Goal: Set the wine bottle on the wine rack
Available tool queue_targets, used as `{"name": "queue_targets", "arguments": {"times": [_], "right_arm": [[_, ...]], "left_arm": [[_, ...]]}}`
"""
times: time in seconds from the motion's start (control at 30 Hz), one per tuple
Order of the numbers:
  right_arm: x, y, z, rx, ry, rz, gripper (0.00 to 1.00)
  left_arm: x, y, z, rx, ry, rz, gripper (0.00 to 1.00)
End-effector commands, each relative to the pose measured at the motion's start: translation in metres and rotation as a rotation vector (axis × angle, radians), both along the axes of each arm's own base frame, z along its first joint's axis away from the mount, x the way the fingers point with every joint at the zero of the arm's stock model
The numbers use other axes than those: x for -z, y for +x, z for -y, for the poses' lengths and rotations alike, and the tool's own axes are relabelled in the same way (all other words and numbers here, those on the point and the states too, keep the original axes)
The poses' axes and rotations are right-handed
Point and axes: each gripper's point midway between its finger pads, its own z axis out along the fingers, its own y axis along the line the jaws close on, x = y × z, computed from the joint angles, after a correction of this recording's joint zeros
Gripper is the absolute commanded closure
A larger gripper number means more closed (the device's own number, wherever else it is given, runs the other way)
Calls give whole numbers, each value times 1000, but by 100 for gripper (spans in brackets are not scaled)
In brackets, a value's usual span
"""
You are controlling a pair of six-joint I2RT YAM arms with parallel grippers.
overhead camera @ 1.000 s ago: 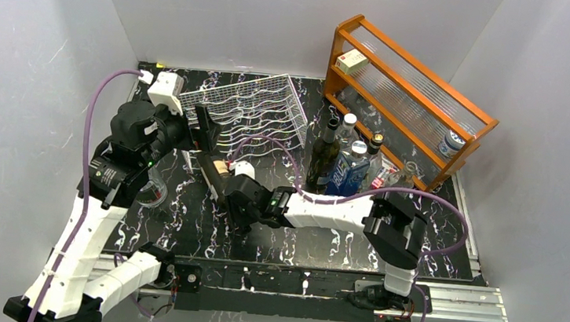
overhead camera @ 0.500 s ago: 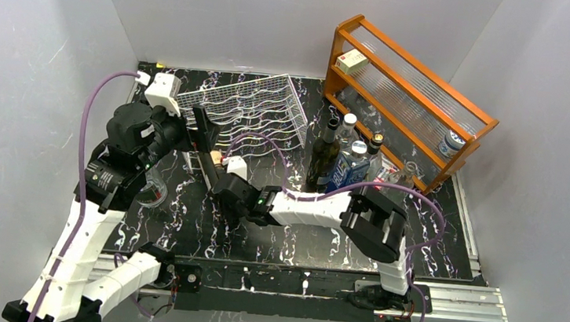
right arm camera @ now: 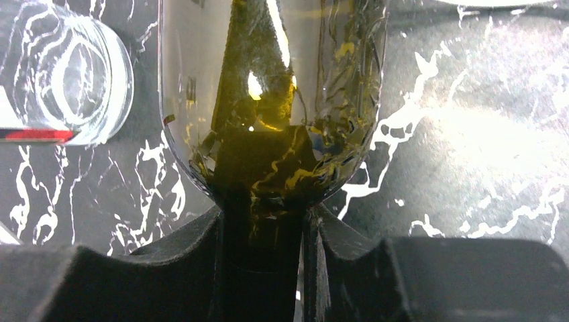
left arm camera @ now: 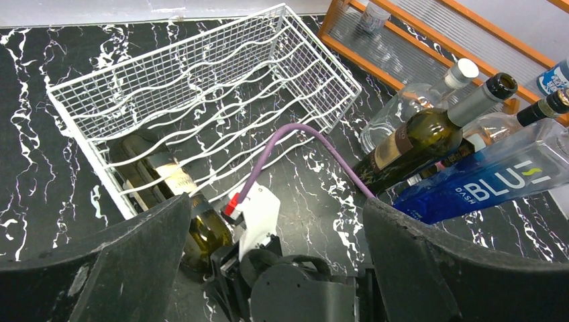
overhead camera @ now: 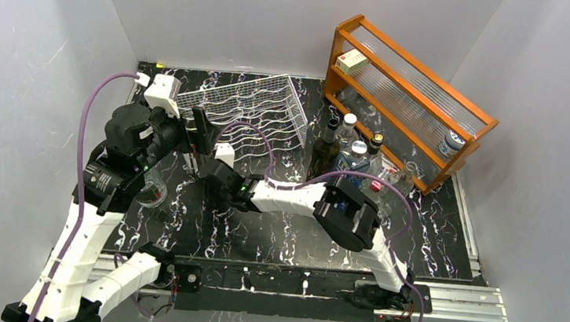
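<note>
Wine bottle (left arm camera: pixel 168 184) gripped by its neck, body lying in the wine rack (left arm camera: pixel 201 74).
The right gripper (right arm camera: pixel 264 231) is clamped on the green bottle's neck. The body is laid in a lower cradle at one end of the white wire rack, and the shoulder is left jutting out. The left gripper (overhead camera: pixel 198 129) is held above, fingers wide apart, nothing gripped. A glass (right arm camera: pixel 64 74) is seen beside the bottle.

Table (overhead camera: pixel 282 243) black w/ white marble-type veins; wine rack (overhead camera: pixel 252 103) white wire, wavy rods; wine bottle (right arm camera: pixel 268 100) dark olive-green glass w/ pale label. Shelf (overhead camera: pixel 407 86) at table's far right corner orange wood w/ clear ribbed panels; near it a blue bottle (left arm camera: pixel 496 184) w/ white lettering + green bottle (left arm camera: pixel 416 137) w/ brown label. Left arm (overhead camera: pixel 84 244) & right arm (overhead camera: pixel 294 197) white + black, cable (left arm camera: pixel 295 131) purple.
</note>
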Motion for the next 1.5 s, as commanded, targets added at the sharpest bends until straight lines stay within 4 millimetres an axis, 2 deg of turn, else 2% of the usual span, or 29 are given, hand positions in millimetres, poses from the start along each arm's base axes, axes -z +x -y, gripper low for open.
{"name": "queue_targets", "arguments": {"times": [0.0,0.17,0.5,0.77,0.93,1.07,1.23,1.37,1.47], "right_arm": [[-83,37,-43,78,250,115,100],[-76,53,-43,136,273,92,100],[-62,59,-55,111,299,42,97],[-50,61,-61,87,278,19,89],[-43,62,-63,89,268,5,78],[-38,66,-61,98,263,8,74],[-39,69,-64,70,275,11,58],[-41,66,-62,63,273,2,33],[-47,63,-56,58,283,7,22]], "left_arm": [[-19,-8,1,20,-13,42,2],[-22,-9,3,33,-24,42,2],[-20,-11,2,29,-26,41,2],[-22,-13,1,28,-25,49,2],[-22,-14,1,28,-25,50,2],[-21,-15,1,31,-25,46,2],[-18,-15,0,26,-20,36,2],[-19,-14,-1,20,-17,33,2],[-22,-14,-2,19,-14,38,2]]}}
